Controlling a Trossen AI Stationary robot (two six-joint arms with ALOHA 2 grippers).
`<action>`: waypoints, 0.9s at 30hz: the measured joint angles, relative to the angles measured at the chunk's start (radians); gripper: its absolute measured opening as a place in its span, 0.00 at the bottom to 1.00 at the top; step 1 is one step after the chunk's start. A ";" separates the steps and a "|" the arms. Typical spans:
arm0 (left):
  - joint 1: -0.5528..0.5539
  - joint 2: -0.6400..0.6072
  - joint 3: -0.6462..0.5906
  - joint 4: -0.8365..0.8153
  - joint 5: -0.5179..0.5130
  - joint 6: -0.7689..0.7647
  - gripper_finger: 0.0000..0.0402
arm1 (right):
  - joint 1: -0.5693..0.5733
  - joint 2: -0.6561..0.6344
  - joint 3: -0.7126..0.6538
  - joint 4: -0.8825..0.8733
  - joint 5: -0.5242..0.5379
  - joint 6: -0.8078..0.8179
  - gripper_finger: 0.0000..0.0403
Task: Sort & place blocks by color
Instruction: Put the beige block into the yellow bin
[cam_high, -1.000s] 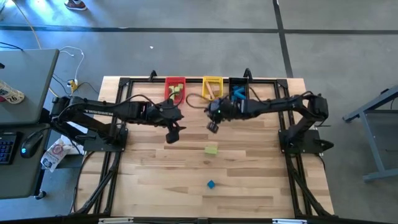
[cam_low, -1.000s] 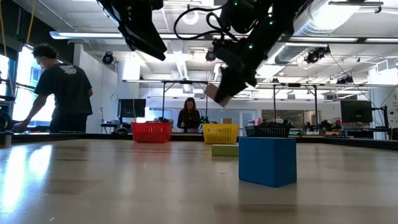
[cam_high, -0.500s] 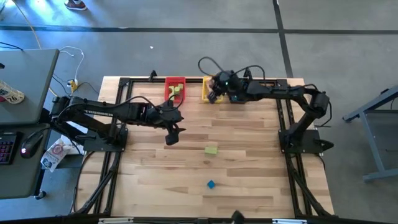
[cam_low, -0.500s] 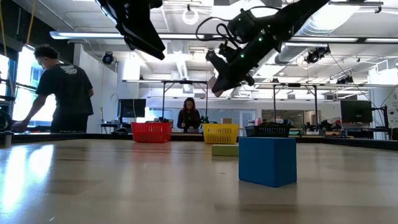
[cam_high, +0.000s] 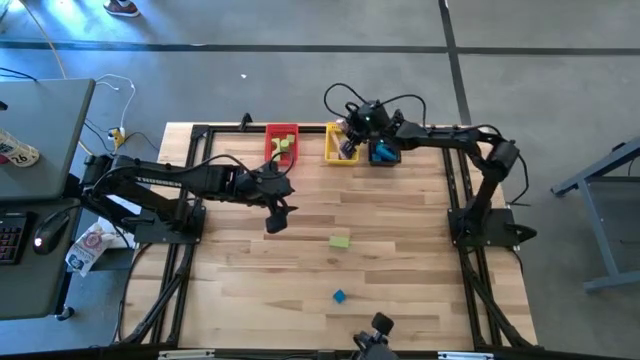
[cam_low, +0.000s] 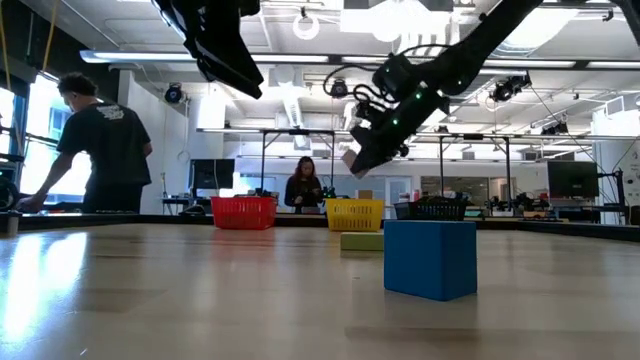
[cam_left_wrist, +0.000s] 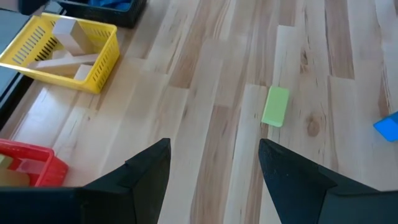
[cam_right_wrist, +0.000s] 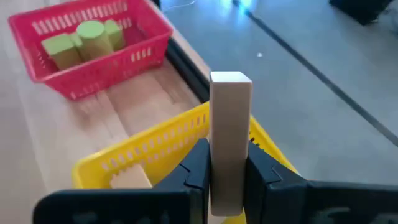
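Observation:
My right gripper (cam_high: 347, 141) hangs over the yellow bin (cam_high: 341, 152) at the table's far edge, shut on a plain tan bar (cam_right_wrist: 230, 118). My left gripper (cam_high: 275, 218) stands open above the table's middle left, holding nothing. A light green block (cam_high: 340, 241) lies flat on the table, and a blue block (cam_high: 339, 296) sits nearer the front edge. The red bin (cam_right_wrist: 87, 46) holds green blocks. Tan blocks lie in the yellow bin (cam_left_wrist: 62, 50). My right gripper pinches the tan bar's two long sides (cam_right_wrist: 229, 177) between its two fingers (cam_right_wrist: 198, 168), at the bar's near end. The fingers slant down from the table's right and lie along the bar. It juts out past the fingertips, lifted clear above the yellow bin (cam_right_wrist: 155, 155).
Red (cam_high: 282, 143), yellow and black bins (cam_high: 384, 150) stand in a row along the far edge; the black one holds blue blocks. Bare wood lies between the arms. Two people (cam_low: 100, 150) show in the room behind.
My right gripper has swung from above the table's middle toward the far edge, carrying the tan bar, and now hangs over the yellow bin.

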 joint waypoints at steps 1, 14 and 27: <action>0.000 0.000 0.000 -0.004 0.000 0.000 0.57 | -0.006 0.005 0.000 -0.001 -0.021 -0.011 0.08; 0.000 0.000 0.000 -0.011 0.006 -0.025 0.57 | -0.033 0.070 0.000 -0.017 -0.014 -0.077 0.08; -0.023 0.000 0.000 -0.011 0.008 -0.050 0.57 | -0.032 0.089 0.000 -0.032 0.019 -0.035 0.22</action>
